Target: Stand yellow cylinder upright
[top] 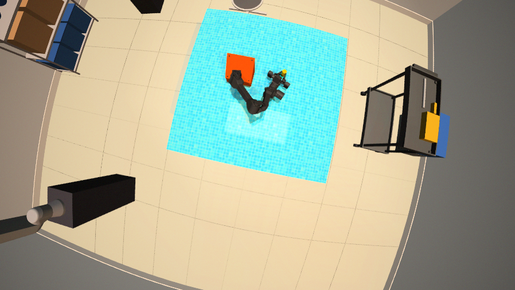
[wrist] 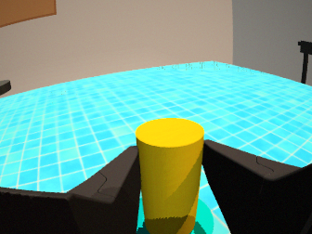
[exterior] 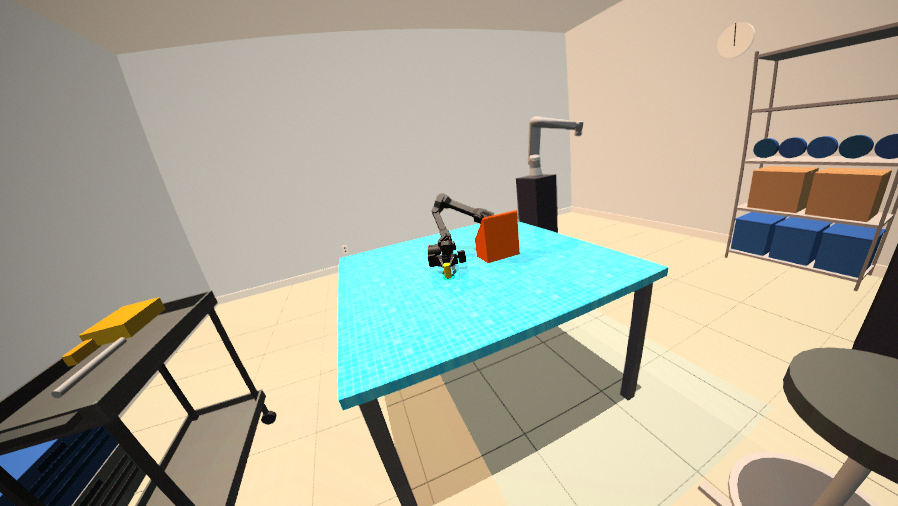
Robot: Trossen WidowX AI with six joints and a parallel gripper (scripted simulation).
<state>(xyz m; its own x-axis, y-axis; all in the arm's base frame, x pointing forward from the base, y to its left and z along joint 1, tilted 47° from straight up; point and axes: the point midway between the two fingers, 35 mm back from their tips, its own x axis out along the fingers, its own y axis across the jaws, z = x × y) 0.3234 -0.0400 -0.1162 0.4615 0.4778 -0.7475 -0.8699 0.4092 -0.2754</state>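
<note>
Yellow cylinder [top: 284,72] [exterior: 447,270] [wrist: 170,178], gripped upright, shows no writing.Yellow cylinder [top: 284,72] [exterior: 447,270] [wrist: 170,178], unmarked on top, upright in gripper [top: 282,77] [exterior: 447,265] [wrist: 170,150].

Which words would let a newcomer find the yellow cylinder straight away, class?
Start at the bright cyan tiled table and find the black arm reaching from beside the orange block. At its pincer is the small upright yellow cylinder. Unlike the boxy, far larger orange block, it is round-topped and gripped.
</note>
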